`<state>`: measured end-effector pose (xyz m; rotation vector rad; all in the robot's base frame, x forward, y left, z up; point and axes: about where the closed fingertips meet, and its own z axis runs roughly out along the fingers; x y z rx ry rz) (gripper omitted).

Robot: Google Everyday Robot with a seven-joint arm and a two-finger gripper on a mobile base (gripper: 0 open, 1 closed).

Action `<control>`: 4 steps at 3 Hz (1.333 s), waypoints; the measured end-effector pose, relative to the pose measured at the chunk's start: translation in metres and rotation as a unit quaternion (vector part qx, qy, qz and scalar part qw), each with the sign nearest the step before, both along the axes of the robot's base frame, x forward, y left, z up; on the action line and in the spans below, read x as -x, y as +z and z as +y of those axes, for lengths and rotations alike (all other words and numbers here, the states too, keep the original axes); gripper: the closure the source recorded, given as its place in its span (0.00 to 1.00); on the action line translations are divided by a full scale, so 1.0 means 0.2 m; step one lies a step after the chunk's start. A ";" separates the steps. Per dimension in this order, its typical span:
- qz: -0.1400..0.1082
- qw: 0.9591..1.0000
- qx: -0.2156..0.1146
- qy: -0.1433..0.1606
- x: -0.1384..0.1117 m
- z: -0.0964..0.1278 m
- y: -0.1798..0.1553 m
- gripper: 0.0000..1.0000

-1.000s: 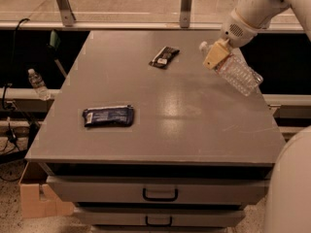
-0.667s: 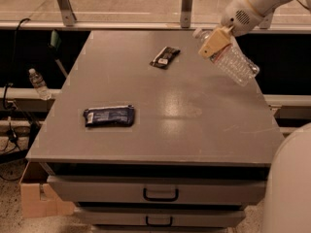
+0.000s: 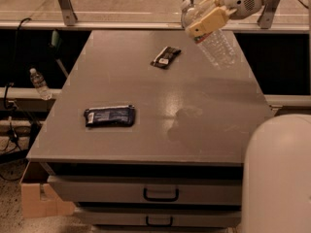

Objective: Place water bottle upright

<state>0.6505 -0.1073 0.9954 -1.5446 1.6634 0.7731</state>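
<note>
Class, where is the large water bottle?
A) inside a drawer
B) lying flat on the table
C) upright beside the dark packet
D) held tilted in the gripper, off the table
D: the gripper holds the water bottle tilted in the air over the table's far right.

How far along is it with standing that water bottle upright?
The grasp looks done: the claw grips the water bottle near its capped end. In hand: the bottle hangs tilted in the air over the table's far right part. Left: turning it upright, setting it down, letting go.
</note>
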 end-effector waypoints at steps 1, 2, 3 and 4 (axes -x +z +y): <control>-0.035 0.994 -0.088 0.058 0.03 0.07 0.12 1.00; -0.036 0.989 -0.134 0.054 0.06 -0.08 0.14 1.00; -0.028 0.988 -0.148 0.030 0.08 -0.26 0.10 1.00; -0.035 0.986 -0.159 0.015 0.03 -0.24 0.13 1.00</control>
